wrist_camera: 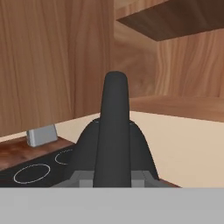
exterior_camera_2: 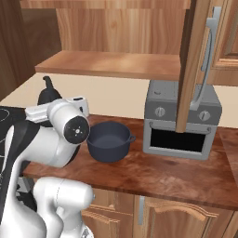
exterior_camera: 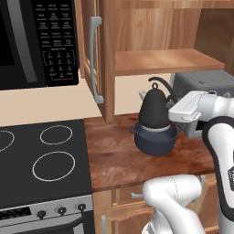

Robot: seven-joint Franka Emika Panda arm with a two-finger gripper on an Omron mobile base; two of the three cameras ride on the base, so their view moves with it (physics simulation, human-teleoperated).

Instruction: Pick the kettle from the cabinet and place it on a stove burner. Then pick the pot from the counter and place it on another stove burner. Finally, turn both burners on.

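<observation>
**Op:** I have the kettle (exterior_camera: 154, 109) held by its arched handle; in the hand view the handle rises straight up between the finger tips, so the gripper (wrist_camera: 114, 177) is clamped on it.

**Spotter:** Where is it relative to the pot (exterior_camera: 156, 138)?

**Op:** In the left base view it hangs just over the pot, which sits on the counter (exterior_camera: 132, 160) below the open cabinet (exterior_camera: 155, 59); whether its base rim touches the pot's edge I cannot tell from here. In the right base view the kettle (exterior_camera_2: 48, 95) is mostly hidden behind my own arm, beside the pot (exterior_camera_2: 109, 141).

**Spotter:** So the carry to the cooktop is the step in hand?

**Op:** I judge so; nothing stands on the cooktop (exterior_camera: 27, 169) yet. I'd lift a little first so the base clears the pot, then swing left, keeping the kettle upright so it doesn't pivot on the handle.

**Spotter:** Target?

**Op:** The small burner (exterior_camera: 56, 134) nearest the counter; I'd keep clear of the cabinet door's bar handle (exterior_camera: 94, 59) on the way; set the base flat inside the ring before loosening the grip; the larger ring (exterior_camera: 53, 165) then stays free for the pot.
</observation>
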